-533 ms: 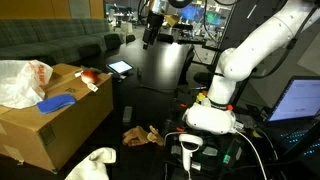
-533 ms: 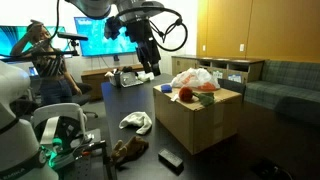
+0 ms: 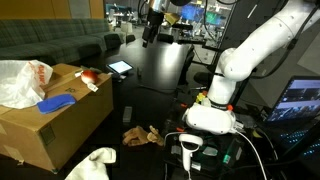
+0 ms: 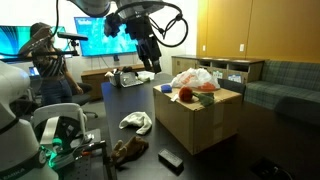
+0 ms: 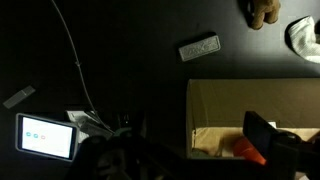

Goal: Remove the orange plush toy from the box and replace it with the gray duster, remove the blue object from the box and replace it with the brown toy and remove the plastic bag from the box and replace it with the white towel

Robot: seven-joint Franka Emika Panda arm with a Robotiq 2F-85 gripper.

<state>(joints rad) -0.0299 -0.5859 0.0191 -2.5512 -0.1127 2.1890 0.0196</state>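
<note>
Hand (image 4: 150,62) hangs high over the black table (image 3: 160,62), well apart from every item. Its fingers are spread, and nothing shows in it.

All 3 things to be removed sit on the brown cardboard box (image 3: 60,125): the orange plush toy (image 3: 90,77) at the end nearest the table, the blue object (image 3: 57,102) at mid-box, and the white crinkled plastic bag (image 3: 20,80) behind.

A careless descent would likely clip the box top or snag the bag beside the toy, because the plush lies low and close to both.

The white towel (image 3: 95,162) and brown toy (image 3: 140,134) lie on the black table, near a dark remote-like bar (image 5: 200,47). I can pick out the gray duster on the table.

A lit tablet (image 5: 45,137) rests on the table. Around it are a green couch (image 3: 50,40) and glowing monitors.
</note>
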